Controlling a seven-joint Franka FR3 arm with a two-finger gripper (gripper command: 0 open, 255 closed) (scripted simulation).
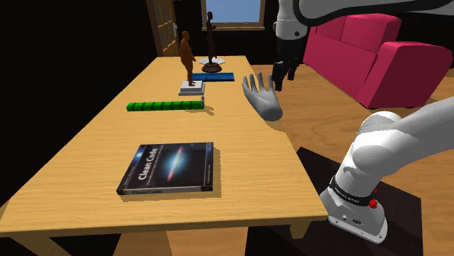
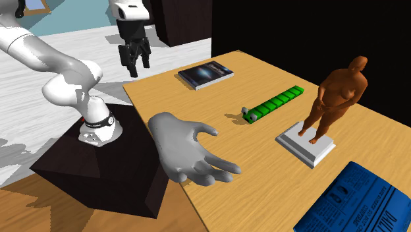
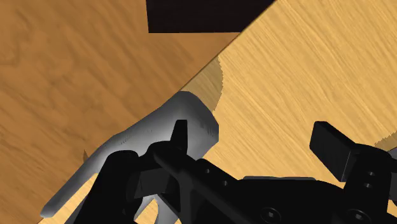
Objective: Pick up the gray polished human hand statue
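The gray polished hand statue [image 1: 262,96] [image 2: 188,155] rests at the wooden table's [image 1: 240,167] edge on the shoulder view's right, fingers spread. My black gripper [image 1: 282,76] [image 2: 135,60] hangs open above it, slightly off toward the floor side, and touches nothing. In the wrist view the gripper [image 3: 254,145] looks down over the table edge. There one fingertip [image 3: 181,135] stands in front of the statue's gray body [image 3: 191,114], while the other is over bare table [image 3: 305,76]. Nothing is clasped between them.
A dark book [image 1: 169,169] lies near the front of the table, with a green segmented bar [image 1: 166,106] past it. A brown figure on a white base [image 1: 189,62], a dark figurine [image 1: 211,44] and a blue paper [image 2: 356,204] stand further back. A pink sofa [image 1: 378,51] lies beyond the arm.
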